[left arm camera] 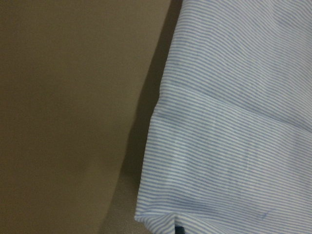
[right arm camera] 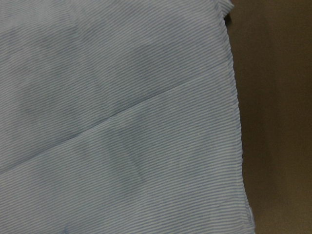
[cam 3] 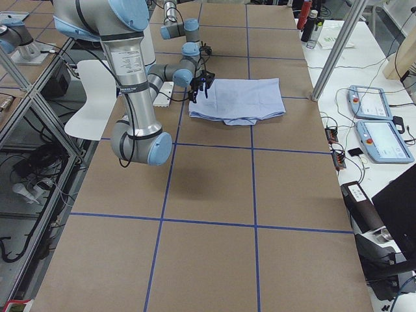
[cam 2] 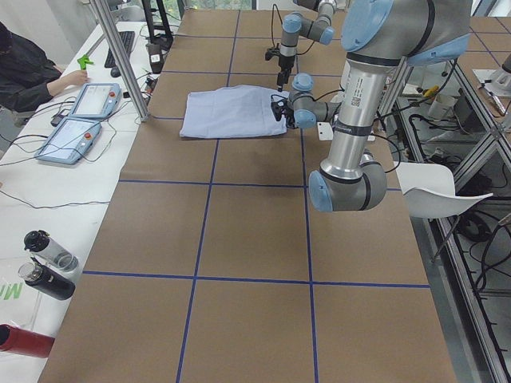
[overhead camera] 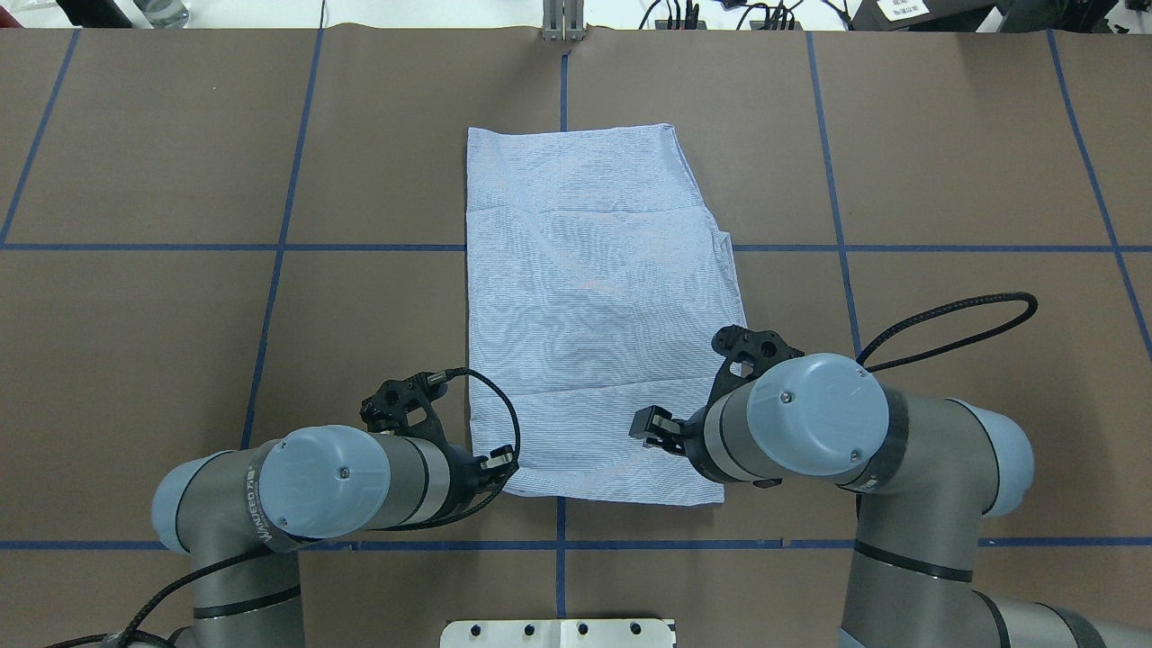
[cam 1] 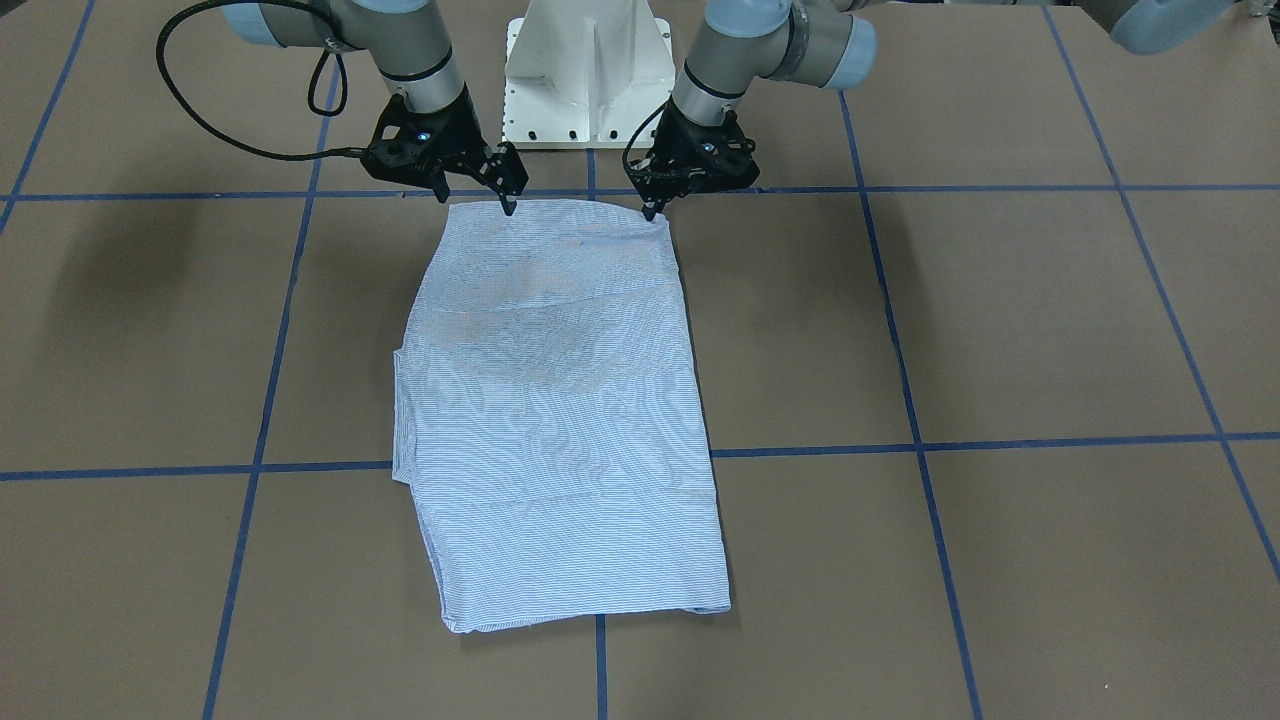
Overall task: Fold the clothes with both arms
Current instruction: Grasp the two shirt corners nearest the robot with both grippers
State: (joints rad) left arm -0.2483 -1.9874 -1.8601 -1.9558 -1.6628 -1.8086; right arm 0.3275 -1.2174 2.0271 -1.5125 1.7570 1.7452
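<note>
Right gripper [cam 1: 474, 200] spread wide, fingertip [cam 1: 508, 205] at shirt [cam 1: 560, 420] edge; left gripper [cam 1: 658, 205] opening unclear

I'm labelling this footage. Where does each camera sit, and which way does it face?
Front-facing: across the table, facing the base; left gripper, right gripper at the shirt.
Overhead: behind the robot, looking forward, down; left arm, right arm.
Left: table's left end; left arm nearest.
Right: table's right end; right arm nearest.
Left wrist: down on shirt corner; no body clear.
Right wrist: down on shirt edge; no body.
Shared: front-facing and overhead show both grippers, from opposite sides.
</note>
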